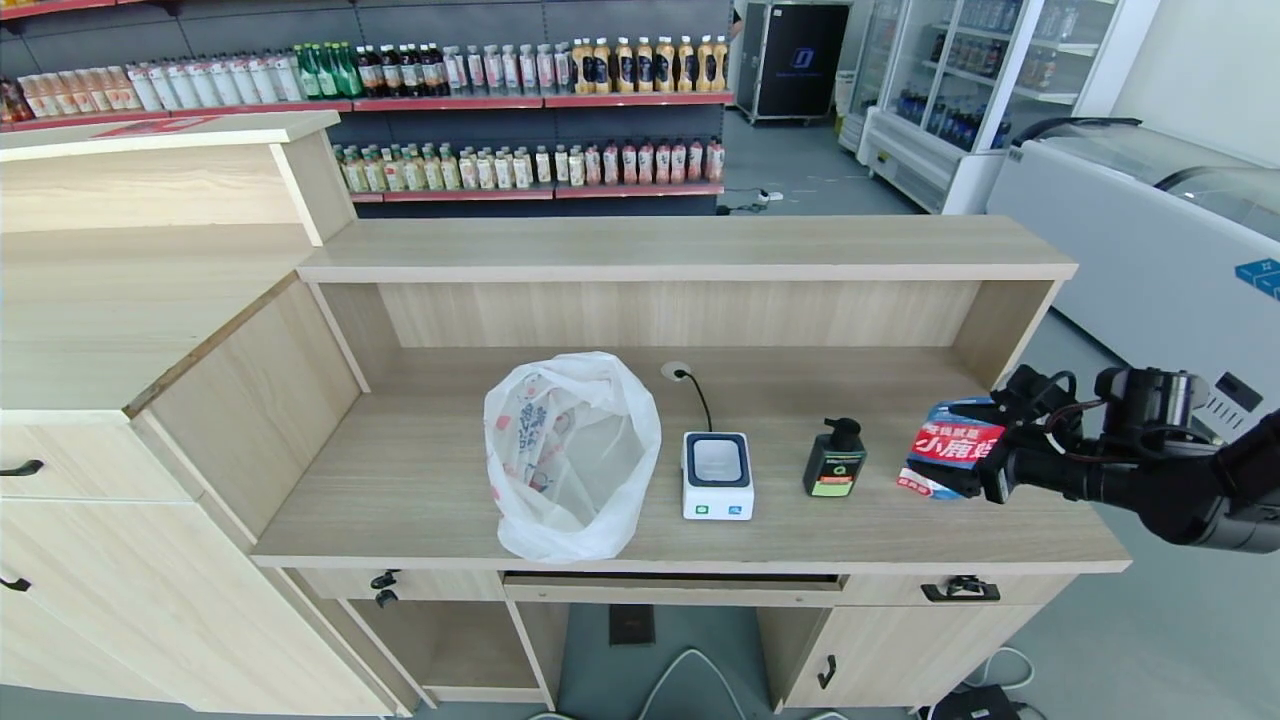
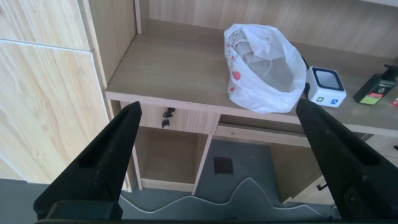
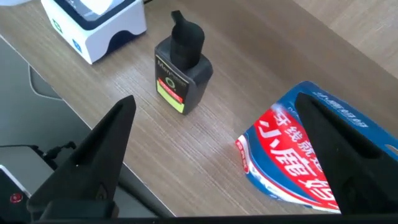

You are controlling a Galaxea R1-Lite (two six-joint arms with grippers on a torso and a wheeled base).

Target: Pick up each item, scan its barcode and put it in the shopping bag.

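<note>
Packet (image 3: 286, 155): part of it sits under a finger of the right tool (image 3: 216, 99), and another part is cut by the frame edge in the right wrist view. Scanner (image 3: 93, 25) is clipped by that frame too. Pump bottle (image 2: 378, 87) is clipped by the left wrist frame, its label print too small to tell. Shopping bag (image 1: 570, 455): contents unreadable through the plastic.

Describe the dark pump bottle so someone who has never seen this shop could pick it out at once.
Find the wooden checkout counter and the white barcode scanner at its middle. The pump bottle stands upright between the scanner and a blue-and-red packet; it alone is dark, with a pump top and green label.
</note>
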